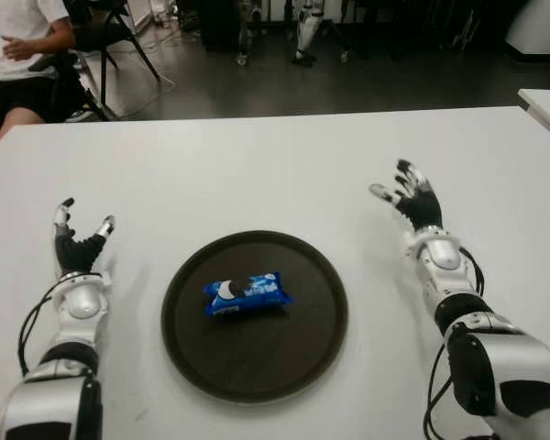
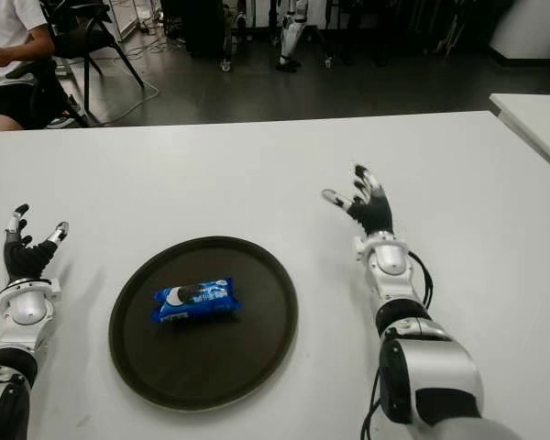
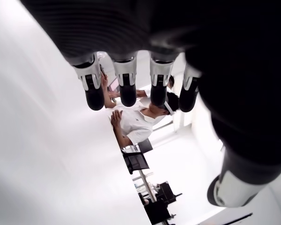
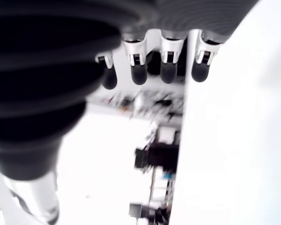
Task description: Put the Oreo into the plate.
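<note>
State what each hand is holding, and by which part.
Nothing is held. The left hand and right hand are open; the Oreo lies in the plate.

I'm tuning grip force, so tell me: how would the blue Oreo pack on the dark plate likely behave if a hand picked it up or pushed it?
The Oreo pack looks like a small glossy film wrapper, so probably light and somewhat slippery. It lies flat on the plate, so it should slide, not roll. The cookies inside could crack under a hard squeeze.

White table [image 1: 257, 165]; dark floor [image 1: 348, 82] behind; seated person [image 1: 18, 55] far left.
</note>
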You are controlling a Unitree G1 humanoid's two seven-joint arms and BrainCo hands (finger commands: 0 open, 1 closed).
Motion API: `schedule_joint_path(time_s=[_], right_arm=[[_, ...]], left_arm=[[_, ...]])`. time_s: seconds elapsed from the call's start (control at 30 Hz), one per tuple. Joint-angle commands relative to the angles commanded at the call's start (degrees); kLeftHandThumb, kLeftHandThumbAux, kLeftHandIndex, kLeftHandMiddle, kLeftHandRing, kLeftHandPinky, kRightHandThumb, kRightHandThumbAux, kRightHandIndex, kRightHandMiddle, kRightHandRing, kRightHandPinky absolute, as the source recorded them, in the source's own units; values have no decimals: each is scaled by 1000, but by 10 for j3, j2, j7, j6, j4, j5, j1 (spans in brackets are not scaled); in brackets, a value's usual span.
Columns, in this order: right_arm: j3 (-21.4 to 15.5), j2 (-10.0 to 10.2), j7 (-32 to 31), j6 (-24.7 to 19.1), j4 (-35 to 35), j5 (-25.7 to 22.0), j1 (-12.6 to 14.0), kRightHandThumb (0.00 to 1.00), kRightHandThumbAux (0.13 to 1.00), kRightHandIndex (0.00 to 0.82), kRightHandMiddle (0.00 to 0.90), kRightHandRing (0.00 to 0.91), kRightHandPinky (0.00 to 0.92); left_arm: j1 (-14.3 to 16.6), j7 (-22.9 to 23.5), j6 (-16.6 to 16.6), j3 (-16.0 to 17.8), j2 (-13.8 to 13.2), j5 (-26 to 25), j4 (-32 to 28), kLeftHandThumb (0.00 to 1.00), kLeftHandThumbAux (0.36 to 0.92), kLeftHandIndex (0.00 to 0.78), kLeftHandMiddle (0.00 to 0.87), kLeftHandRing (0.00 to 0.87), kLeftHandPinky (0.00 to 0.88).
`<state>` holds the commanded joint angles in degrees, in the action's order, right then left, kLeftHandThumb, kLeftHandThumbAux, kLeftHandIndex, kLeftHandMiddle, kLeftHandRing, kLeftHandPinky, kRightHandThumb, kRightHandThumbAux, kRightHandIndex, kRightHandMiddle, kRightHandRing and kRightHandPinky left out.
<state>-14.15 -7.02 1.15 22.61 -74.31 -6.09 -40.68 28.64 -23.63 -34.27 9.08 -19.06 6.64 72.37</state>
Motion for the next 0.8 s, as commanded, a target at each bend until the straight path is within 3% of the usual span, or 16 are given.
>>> schedule_joint_path(time_s=[0.3, 0.8], right_arm=[[-43, -1, 24, -46, -10, -25, -6, 0, 763, 0, 20, 12, 20], [-69, 1, 21, -33, -8, -23, -4, 0, 724, 1, 19, 3, 23]], left_arm=[[-5, 3, -4, -3, -8, 5, -1, 0, 688, 16, 19, 0, 1], [-4, 11, 5, 4, -7, -1, 3, 0, 678, 14, 15, 0, 5]])
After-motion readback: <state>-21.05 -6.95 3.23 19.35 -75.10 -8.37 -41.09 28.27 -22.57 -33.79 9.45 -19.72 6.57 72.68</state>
